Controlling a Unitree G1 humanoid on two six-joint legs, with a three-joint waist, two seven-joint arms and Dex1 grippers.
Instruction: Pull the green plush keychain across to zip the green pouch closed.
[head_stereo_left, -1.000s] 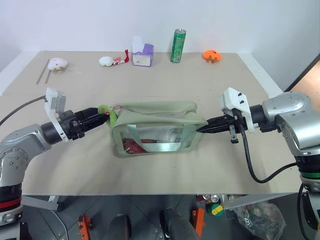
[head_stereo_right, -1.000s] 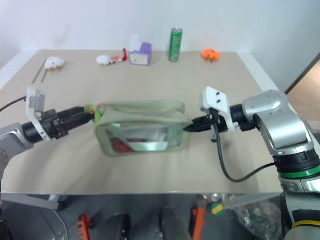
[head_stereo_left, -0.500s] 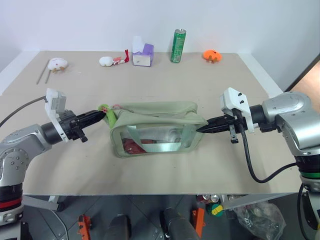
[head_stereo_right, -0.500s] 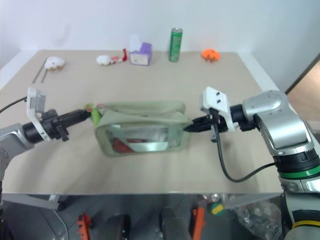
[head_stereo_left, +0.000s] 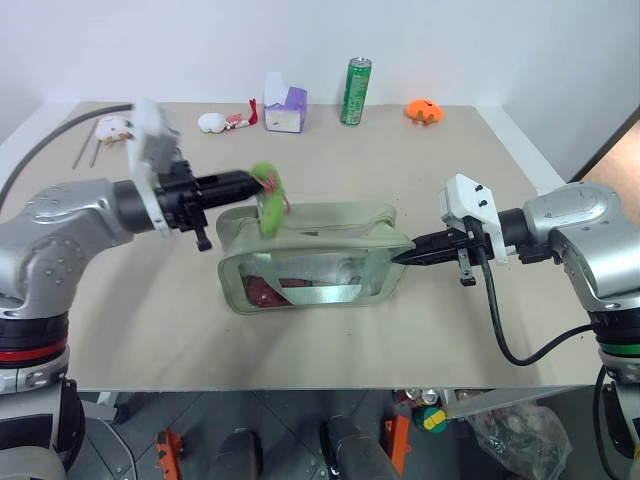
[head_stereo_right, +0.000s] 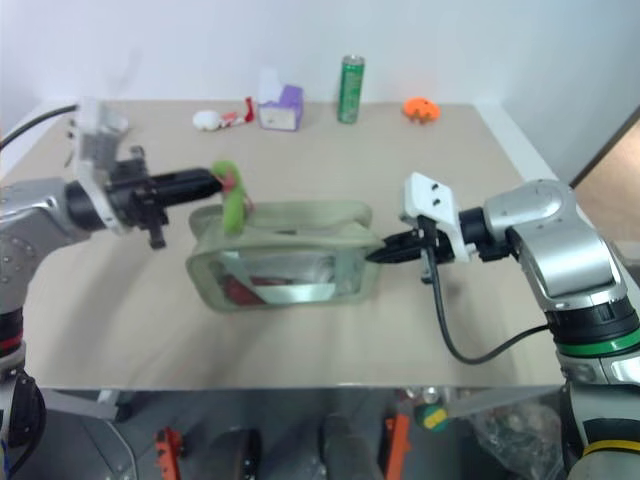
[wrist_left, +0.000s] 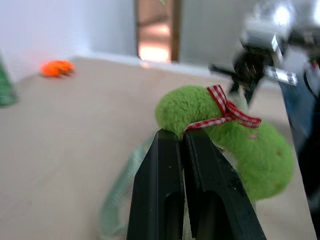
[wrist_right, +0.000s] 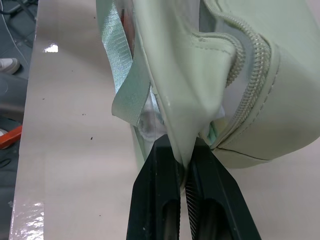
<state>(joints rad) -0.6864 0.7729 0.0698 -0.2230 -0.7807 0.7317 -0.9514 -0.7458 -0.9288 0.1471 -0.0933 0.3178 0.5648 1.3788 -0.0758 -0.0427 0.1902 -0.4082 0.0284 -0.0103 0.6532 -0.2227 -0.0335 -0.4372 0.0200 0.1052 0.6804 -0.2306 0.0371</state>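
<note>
The green pouch lies mid-table with its clear side panel facing me and red and white items inside. The green plush keychain, a fuzzy ring with a red-checked ribbon, hangs raised above the pouch's left end. My left gripper points level toward the right and is shut on the keychain's upper edge. My right gripper is shut on the fabric at the pouch's right end, beside the end of the zipper.
Along the table's far edge stand a green can, a white-and-purple box, a white-and-red plush toy and an orange toy. A white toy and thin rods lie at far left.
My left gripper shut on the keychain, then rose and moved right with it, over the pouch's left end. The right gripper kept its hold and did not move.
</note>
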